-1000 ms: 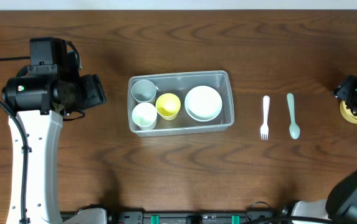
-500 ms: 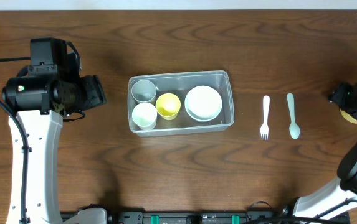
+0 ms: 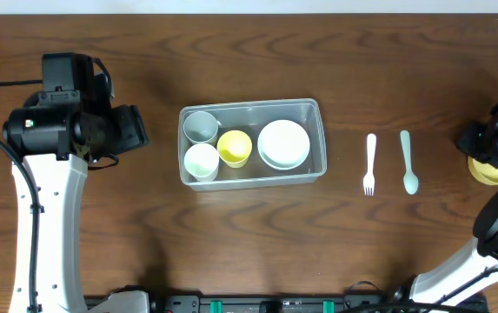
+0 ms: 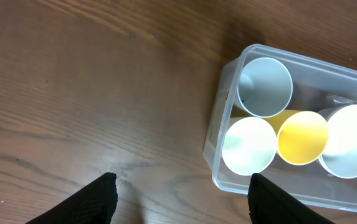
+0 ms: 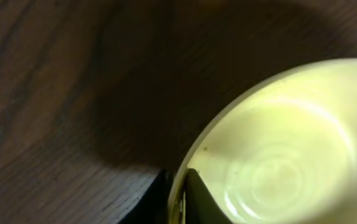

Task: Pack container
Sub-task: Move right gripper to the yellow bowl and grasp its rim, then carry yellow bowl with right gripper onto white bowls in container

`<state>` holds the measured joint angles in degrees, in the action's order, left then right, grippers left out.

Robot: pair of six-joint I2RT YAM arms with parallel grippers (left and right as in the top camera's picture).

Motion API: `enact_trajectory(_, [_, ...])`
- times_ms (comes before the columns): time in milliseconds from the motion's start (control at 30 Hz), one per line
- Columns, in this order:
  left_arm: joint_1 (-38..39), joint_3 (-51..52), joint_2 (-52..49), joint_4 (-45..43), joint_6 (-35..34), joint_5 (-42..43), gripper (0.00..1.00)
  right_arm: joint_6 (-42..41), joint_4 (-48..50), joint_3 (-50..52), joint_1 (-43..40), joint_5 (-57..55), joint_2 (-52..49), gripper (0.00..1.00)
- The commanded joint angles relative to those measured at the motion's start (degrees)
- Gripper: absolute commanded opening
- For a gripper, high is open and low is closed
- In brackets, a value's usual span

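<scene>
- Now right gripper [image 5: 177,198] pinches yellow bowl [image 5: 278,155] rim, far right of container [image 3: 249,103]; next lift level, clearing fork [image 3: 370,163], spoon [image 3: 408,162].
- Left gripper [image 4: 181,190] gapes empty, left of container.

Bare desk [image 3: 257,235] runs wide along the near side, and between the container [image 3: 322,148] and the fork [image 3: 370,163]. Inside, a grey cup [image 3: 200,126], white cup [image 3: 202,161] and yellow cup [image 3: 235,148] crowd the left end and a white bowl [image 3: 283,143] fills the right. I see only a bare strip by the far wall. Fork and spoon [image 3: 408,162] lie side by side across the straight line to the yellow bowl [image 3: 490,172].
</scene>
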<state>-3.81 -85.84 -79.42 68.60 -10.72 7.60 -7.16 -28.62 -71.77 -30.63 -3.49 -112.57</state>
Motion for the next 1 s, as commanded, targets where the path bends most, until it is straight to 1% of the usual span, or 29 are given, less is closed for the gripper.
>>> enact_trajectory(0, [-0.24, 0.28, 0.0, 0.2, -0.33, 0.55, 0.68, -0.07, 0.11, 0.22, -0.15, 1.49, -0.57, 0.04])
enact_trajectory(67, [-0.24, 0.28, 0.0, 0.22, -0.33, 0.55, 0.68, -0.04, 0.02, -0.15, 0.22, 4.74, 0.02, 0.02])
enact_trajectory(167, [-0.24, 0.28, 0.0, 0.2, -0.33, 0.55, 0.68, 0.04, -0.79, -1.33, 1.33, 7.72, 2.19, 0.01])
enact_trajectory(333, [-0.24, 0.28, 0.0, 0.2, -0.31, 0.55, 0.68, 3.58, -3.67, -4.5, 5.99, 11.04, 10.01, 0.01])
enact_trajectory(433, [-0.24, 0.28, 0.0, 0.2, -0.31, 0.55, 0.68, 6.91, -6.14, -6.95, 10.75, 13.88, 15.87, 0.01])
enact_trajectory(533, [-0.24, 0.28, 0.0, 0.2, -0.31, 0.55, 0.68, 10.43, -9.73, -10.36, 17.81, 16.15, 20.85, 0.01])
enact_trajectory(667, [-0.24, 0.28, 0.0, 0.37, -0.33, 0.55, 0.68, 15.58, -13.79, -13.73, 29.35, 16.09, 23.96, 0.01])
enact_trajectory(767, [-0.24, 0.28, 0.0, 0.39, -0.33, 0.55, 0.68, 19.61, -15.61, -14.67, 39.21, 15.69, 24.17, 0.01])
enact_trajectory(967, [-0.24, 0.28, 0.0, 0.39, -0.31, 0.55, 0.68, 25.11, -17.07, -14.64, 53.75, 15.5, 21.92, 0.01])
